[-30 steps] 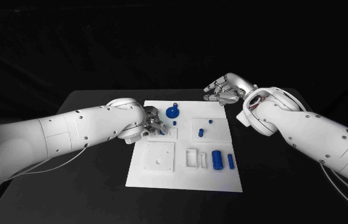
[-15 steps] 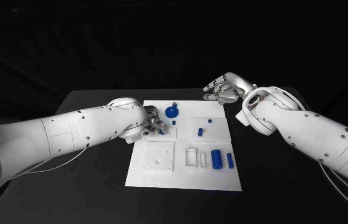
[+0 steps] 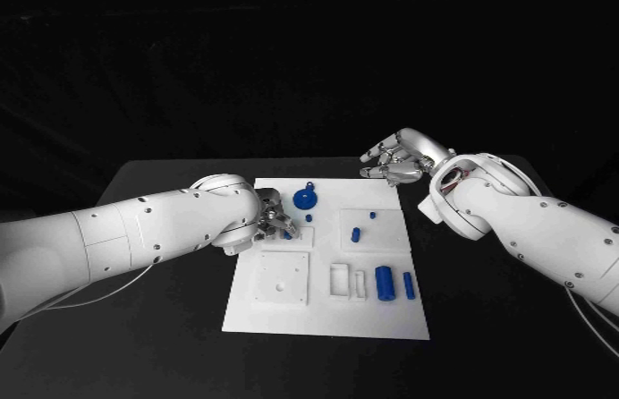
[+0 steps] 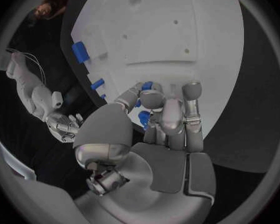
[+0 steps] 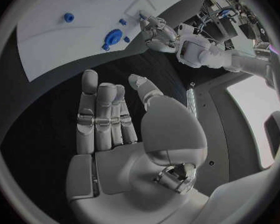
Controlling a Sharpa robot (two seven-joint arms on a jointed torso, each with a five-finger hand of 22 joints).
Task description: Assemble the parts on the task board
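Note:
The white task board (image 3: 291,314) lies in the middle of the black table. My left hand (image 3: 274,221) is low over the board's left side, its fingers curled round a small blue part (image 4: 144,117) pressed to the board (image 4: 177,40). A round blue knob (image 3: 306,199) sits just beyond that hand. Two small blue pegs (image 3: 356,234) stand in a square block right of it. A thick blue cylinder (image 3: 385,283) and a thinner one (image 3: 409,284) lie near the board's right edge. My right hand (image 3: 400,162) hovers past the far right corner with fingers together and partly curled and holds nothing.
A raised white square plate (image 3: 284,279) and a slotted white block (image 3: 343,283) sit on the board's near half. Black table (image 3: 168,327) surrounds the board on all sides. The right wrist view shows the knob (image 5: 113,36) and my left hand (image 5: 155,30) across the board.

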